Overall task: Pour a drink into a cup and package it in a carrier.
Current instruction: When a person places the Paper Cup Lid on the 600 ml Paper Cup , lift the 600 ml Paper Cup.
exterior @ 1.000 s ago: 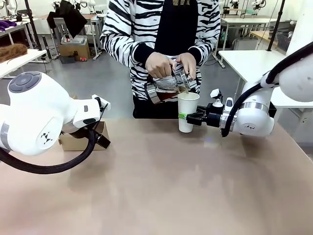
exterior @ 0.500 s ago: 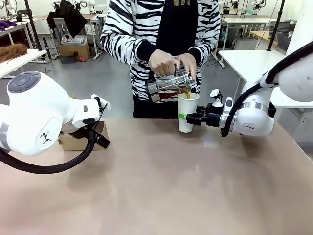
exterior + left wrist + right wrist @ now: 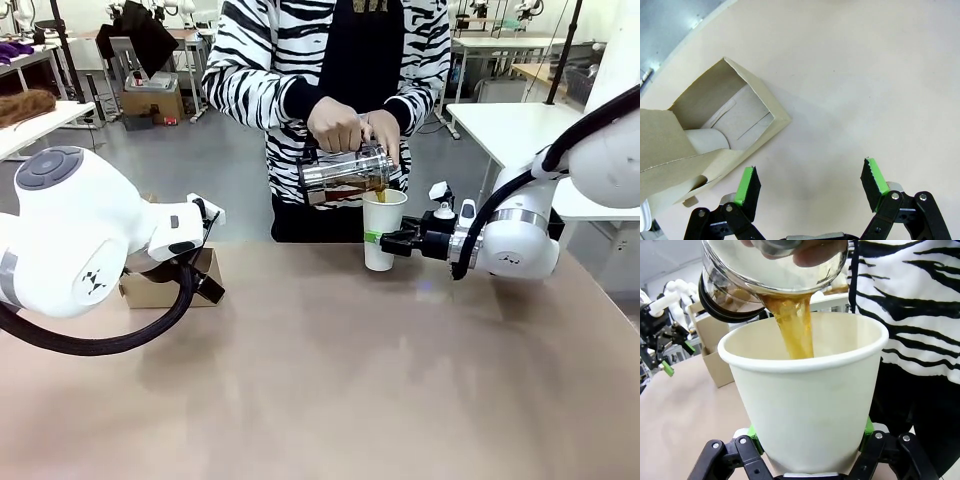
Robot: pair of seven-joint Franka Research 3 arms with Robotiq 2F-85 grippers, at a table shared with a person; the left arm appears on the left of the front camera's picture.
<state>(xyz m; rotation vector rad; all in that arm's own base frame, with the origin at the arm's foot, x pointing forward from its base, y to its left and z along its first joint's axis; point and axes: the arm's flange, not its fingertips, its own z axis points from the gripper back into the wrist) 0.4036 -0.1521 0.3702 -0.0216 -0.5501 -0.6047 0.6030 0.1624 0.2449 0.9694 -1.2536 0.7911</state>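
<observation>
A person at the far side tips a clear glass carafe with both hands, and the dark brown drink streams into the white paper cup. My right gripper is shut on the cup's lower half, holding it upright on the table; its green pads press both sides of the cup. The brown cardboard carrier sits at the table's left, partly hidden by my left arm. My left gripper hangs open above the table next to the carrier, with nothing between its fingers.
The person in a striped top stands right behind the cup. The beige table stretches bare in the middle and front. Other tables and boxes stand farther back in the room.
The person has tilted the carafe further and raised it slightly, and the drink keeps flowing into the cup. Both arms stay still.
</observation>
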